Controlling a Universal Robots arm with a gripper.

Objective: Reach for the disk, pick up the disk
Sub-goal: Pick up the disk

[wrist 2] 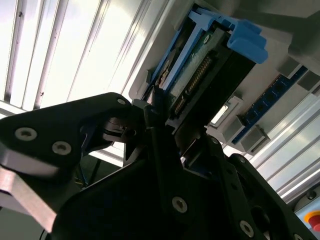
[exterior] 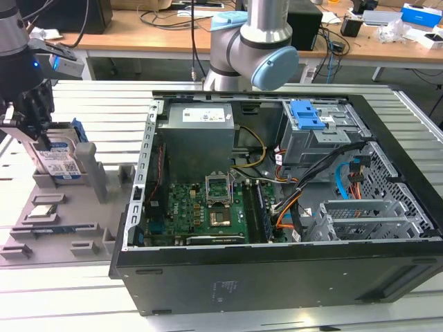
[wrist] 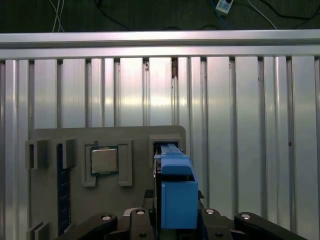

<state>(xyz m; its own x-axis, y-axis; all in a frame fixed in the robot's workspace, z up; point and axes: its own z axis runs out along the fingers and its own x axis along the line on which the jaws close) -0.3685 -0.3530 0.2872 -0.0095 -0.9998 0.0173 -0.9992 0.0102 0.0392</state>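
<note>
The disk (exterior: 61, 160) stands on edge in a slot of the grey holder plate (exterior: 90, 207) at the exterior view's left, its white-and-blue label and blue frame showing. My black gripper (exterior: 34, 131) hangs right over it, its fingers reaching down on both sides of the disk's upper end. In the second wrist view the disk (wrist 2: 200, 75) sits between the gripper's (wrist 2: 180, 127) two fingers, which lie against its faces. The first wrist view looks along the disk's blue frame (wrist: 177, 195), which sits between the gripper's (wrist: 176, 227) black links. The disk's lower end remains in the slot.
An open computer case (exterior: 277, 277) fills the exterior view's middle and right, with the arm's base (exterior: 252, 48) behind it. The holder plate (wrist: 125, 135) also carries a square silvery chip (wrist: 104, 160) and a blue strip (wrist: 61, 190). Ribbed metal tabletop (wrist: 250, 125) surrounds the plate.
</note>
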